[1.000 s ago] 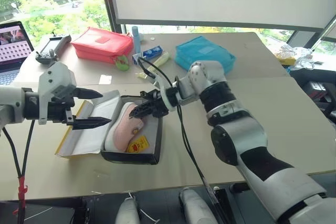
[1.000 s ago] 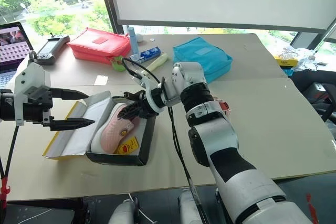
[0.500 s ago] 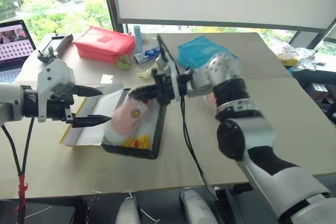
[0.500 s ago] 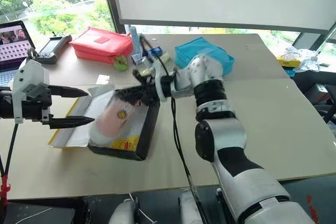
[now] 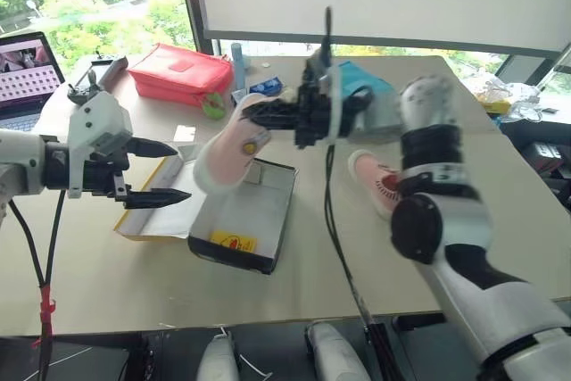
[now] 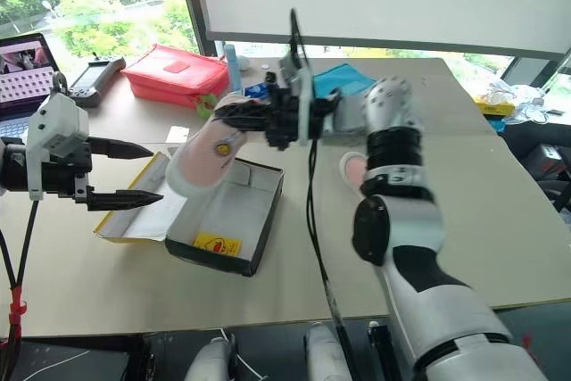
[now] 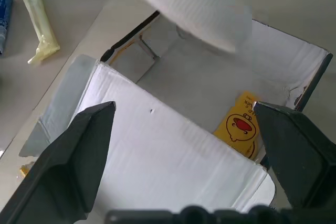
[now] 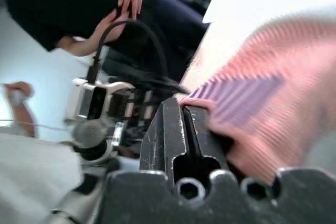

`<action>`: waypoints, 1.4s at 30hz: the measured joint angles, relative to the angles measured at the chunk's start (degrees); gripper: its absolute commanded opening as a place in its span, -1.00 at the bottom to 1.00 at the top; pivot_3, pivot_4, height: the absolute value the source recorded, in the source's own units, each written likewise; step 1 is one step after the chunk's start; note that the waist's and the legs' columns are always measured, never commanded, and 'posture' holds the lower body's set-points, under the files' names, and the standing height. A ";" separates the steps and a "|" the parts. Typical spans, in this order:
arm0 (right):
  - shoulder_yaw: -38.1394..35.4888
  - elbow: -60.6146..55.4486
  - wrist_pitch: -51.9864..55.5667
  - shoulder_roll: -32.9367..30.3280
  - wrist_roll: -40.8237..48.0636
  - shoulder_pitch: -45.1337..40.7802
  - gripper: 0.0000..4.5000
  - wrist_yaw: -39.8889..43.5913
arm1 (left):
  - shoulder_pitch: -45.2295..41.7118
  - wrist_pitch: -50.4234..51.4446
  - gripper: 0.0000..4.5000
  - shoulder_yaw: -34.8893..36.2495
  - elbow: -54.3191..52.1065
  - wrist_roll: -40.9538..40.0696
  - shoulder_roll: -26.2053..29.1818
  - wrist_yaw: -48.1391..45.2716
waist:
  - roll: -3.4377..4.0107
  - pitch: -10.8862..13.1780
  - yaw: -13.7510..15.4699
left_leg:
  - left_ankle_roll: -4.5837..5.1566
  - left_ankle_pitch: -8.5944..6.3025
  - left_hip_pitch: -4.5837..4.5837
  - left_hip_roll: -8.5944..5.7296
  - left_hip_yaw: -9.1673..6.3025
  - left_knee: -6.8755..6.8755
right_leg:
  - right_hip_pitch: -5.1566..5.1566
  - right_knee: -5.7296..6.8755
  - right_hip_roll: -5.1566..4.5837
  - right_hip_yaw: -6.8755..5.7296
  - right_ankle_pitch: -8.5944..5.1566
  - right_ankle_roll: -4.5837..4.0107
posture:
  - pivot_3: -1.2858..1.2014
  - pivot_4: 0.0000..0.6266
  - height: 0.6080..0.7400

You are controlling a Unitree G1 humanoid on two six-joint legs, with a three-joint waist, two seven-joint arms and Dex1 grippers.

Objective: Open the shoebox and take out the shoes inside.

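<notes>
The shoebox (image 5: 268, 236) stands open on the table, its white inside bare except for a yellow duck card (image 5: 234, 241). Its yellow-edged lid (image 5: 152, 219) lies folded out flat to the left. My right gripper (image 5: 252, 113) is shut on the collar of one pink shoe (image 5: 225, 147) and holds it in the air above the box's far end. In the right wrist view the fingers (image 8: 169, 129) pinch the shoe's striped trim (image 8: 247, 100). The other shoe (image 5: 379, 180) lies on the table right of the box, partly behind my right arm. My left gripper (image 5: 183, 170) hovers open over the lid.
A red pouch (image 5: 174, 73) and a blue pouch (image 5: 352, 86) lie at the back of the table, with small items between them. A laptop (image 5: 27, 69) and a controller (image 5: 94, 78) sit at the far left. A person (image 8: 79, 3) shows in the right wrist view.
My right gripper has lifted the pink shoe up out of the box and to the right. The left gripper has stayed open in place.
</notes>
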 measured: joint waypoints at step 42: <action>34.22 40.08 -82.44 -15.17 -58.08 0.38 0.00 19.78 | 5.67 4.47 1.00 2.04 -6.31 -2.60 -5.61 5.60 | 0.89 0.58 -1.53 | -0.14 0.12 0.47 -0.31 0.01 0.18 | 0.20 0.30 0.01 0.56 0.26 0.24 | 0.03 -0.52 0.77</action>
